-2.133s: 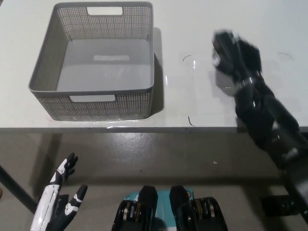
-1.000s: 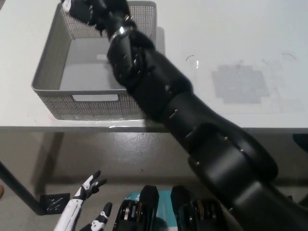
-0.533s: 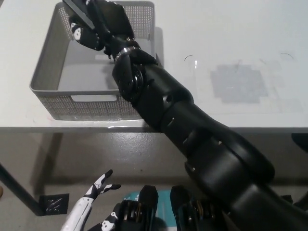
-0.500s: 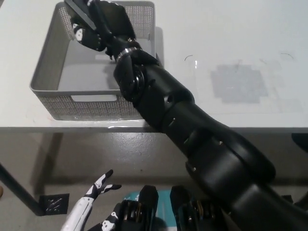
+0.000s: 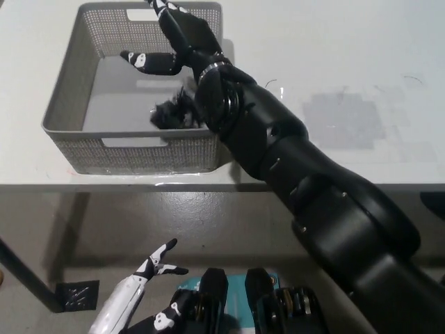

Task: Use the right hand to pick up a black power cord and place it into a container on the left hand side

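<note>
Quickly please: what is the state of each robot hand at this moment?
Left robot hand: open, holding nothing, low beside the body.
Right robot hand: open above the basket, holding nothing; the black cord lies in the basket.

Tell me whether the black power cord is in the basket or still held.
In the basket: the black power cord lies bundled on the floor of the grey basket, while the right hand above it is open, fingers spread.

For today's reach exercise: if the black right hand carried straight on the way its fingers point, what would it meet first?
Probably the basket's far wall: the open right hand points up-left over the basket, power cord dropped behind it. Depth is unclear; it might pass above.
</note>
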